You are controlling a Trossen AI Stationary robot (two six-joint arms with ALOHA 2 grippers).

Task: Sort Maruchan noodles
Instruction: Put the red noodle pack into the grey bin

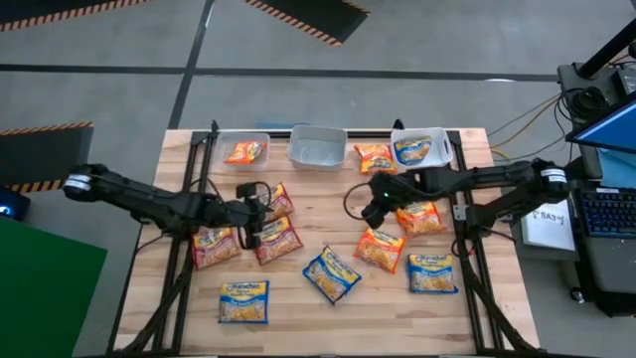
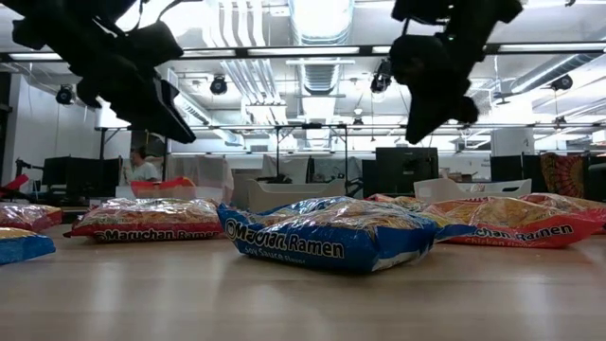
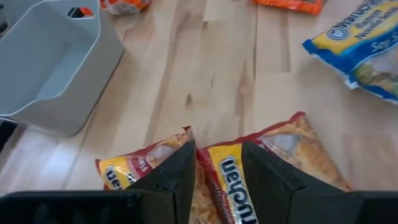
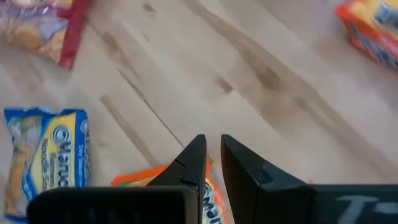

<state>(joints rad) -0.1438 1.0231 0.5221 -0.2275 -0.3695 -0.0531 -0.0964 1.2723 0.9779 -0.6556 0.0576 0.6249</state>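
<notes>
This is a robotics lab in an open industrial hall. The pale wooden slatted table [image 1: 328,229] stands on a grey concrete floor [image 1: 417,60] marked with orange-and-black hazard striping [image 1: 308,18]. Right of the table sit a laptop keyboard [image 1: 608,211] and loose cables. Beyond the table, exposed silver ceiling ducts [image 2: 322,38] hang over dark computer monitors [image 2: 402,170], where a person [image 2: 142,169] sits.

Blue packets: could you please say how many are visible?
4 blue packets: one in the right bin; three on the table's near half: left, centre, right. More may be hidden.
</notes>
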